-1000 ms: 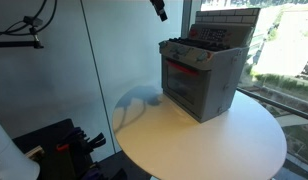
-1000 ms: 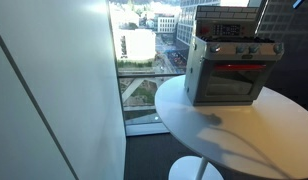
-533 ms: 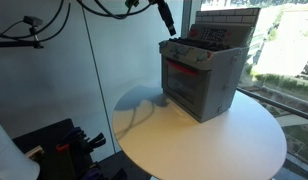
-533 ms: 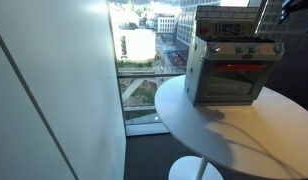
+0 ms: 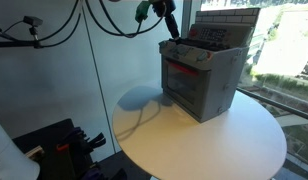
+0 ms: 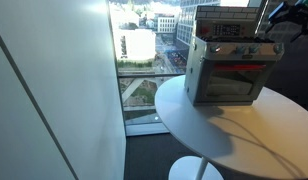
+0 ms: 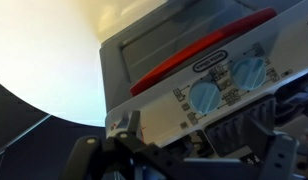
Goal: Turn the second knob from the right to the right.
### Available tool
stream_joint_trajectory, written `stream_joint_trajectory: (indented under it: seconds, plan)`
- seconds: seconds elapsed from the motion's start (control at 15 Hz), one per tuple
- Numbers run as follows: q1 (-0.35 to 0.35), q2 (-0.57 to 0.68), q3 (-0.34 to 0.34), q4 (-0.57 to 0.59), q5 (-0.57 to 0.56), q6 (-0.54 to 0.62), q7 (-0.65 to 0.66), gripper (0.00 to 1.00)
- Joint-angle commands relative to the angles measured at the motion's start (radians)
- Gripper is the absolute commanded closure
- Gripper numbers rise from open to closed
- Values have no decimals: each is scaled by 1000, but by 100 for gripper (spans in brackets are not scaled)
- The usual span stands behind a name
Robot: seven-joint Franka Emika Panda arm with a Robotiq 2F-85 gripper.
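Note:
A grey toy stove (image 5: 202, 78) with a red oven-door handle stands on the round white table (image 5: 214, 140); it also shows in an exterior view (image 6: 229, 70). Its row of knobs (image 6: 241, 50) runs along the front panel. In the wrist view two round blue knobs (image 7: 207, 97) (image 7: 250, 70) show below the red handle (image 7: 194, 58). My gripper (image 5: 169, 28) hangs just above the stove's top front corner, touching nothing. In the wrist view its fingers (image 7: 199, 142) are spread apart and empty, over the dark stovetop.
A large window (image 6: 144, 50) with buildings outside is behind the table. A glass wall (image 5: 54, 70) stands beside it. Black equipment (image 5: 64, 145) sits low near the table edge. Cables (image 5: 104, 15) hang from the arm above.
My gripper has come down from the top of the exterior views towards the stove's top front edge. The stove has not moved.

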Motion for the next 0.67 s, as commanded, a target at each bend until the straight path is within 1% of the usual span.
stream_joint_trajectory:
  seconds: [0.0,0.6]
  plan:
    - [34,58,-27,59,-14,25,36,0]
    - [95,155,-67,114,0,115,44,0]
